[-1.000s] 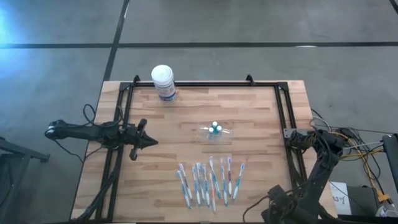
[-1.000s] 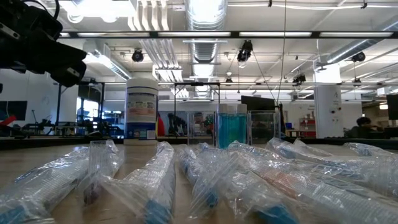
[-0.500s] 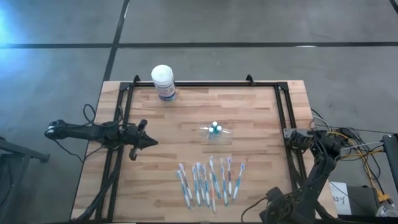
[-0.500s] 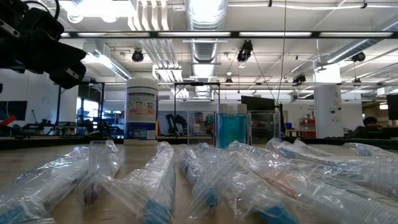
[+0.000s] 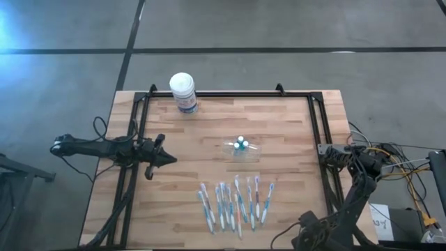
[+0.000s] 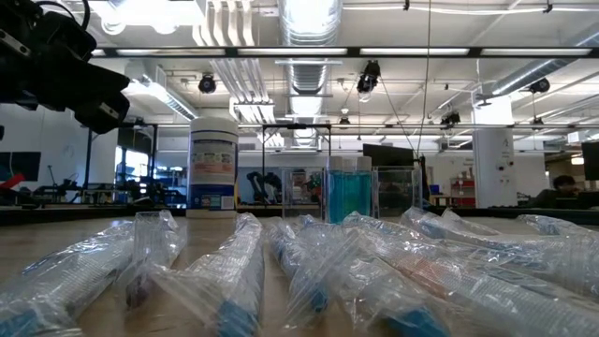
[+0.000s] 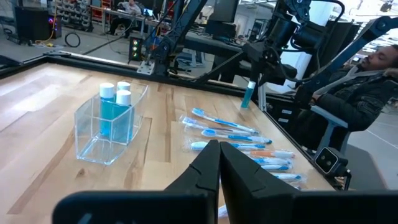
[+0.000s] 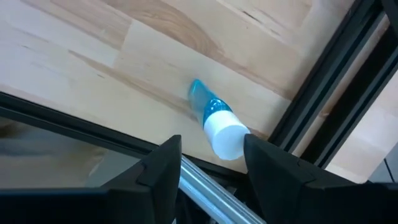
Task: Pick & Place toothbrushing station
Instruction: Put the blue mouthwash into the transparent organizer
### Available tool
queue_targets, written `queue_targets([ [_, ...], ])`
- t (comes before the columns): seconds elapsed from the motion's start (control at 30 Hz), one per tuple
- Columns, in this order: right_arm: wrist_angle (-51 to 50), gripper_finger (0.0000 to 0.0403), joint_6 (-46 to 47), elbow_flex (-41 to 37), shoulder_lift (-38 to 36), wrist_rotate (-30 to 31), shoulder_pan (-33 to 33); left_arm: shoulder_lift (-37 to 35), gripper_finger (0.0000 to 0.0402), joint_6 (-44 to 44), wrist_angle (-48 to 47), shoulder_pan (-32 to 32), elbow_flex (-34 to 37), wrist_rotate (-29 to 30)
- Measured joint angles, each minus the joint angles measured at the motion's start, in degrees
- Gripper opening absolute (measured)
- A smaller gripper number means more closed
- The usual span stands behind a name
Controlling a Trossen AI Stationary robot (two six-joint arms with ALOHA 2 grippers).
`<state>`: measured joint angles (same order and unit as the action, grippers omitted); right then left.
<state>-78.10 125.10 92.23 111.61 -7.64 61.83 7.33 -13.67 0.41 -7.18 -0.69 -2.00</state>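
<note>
Clear toothbrushing station (image 5: 241,148) upright mid-surface, long axis across the surface, left claw (image 5: 167,159) closed — nothing held, right claw (image 8: 211,158) parted around a blue bottle (image 8: 214,121) — grip unclear

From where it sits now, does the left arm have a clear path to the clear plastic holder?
Probably yes. The left gripper, shut, hovers at the table's left edge; only bare wood lies between it and the clear plastic holder. The wrapped toothbrushes lie off to the side.

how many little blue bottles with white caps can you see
4, maybe more hidden. Three stand inside the clear holder at mid-table: bottles and. One bottle stands on the wood by the right gripper, beside the black frame rail.
</note>
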Motion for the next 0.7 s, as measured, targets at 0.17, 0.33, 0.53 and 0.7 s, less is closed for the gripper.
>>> queue_targets([
  [0.17, -0.13, 0.0167, -0.22, -0.55, 0.05, -0.10, 0.14, 0.00, 0.0014, 0.04, 0.00, 0.01, 0.00, 0.02],
  [0.33, -0.18, 0.0167, -0.38, -0.57, 0.11, 0.02, 0.19, 0.00, 0.0014, 0.07, 0.00, 0.00, 0.00, 0.04],
  [0.53, -0.15, 0.0166, -0.82, -0.40, 0.13, 0.11, 0.19, 0.00, 0.0014, 0.11, 0.02, 0.00, 0.00, 0.05],
  [0.7, 0.11, 0.0166, -1.23, 0.32, 0.13, 0.50, 0.19, 0.00, 0.0014, 0.14, 0.02, 0.00, 0.00, 0.07],
])
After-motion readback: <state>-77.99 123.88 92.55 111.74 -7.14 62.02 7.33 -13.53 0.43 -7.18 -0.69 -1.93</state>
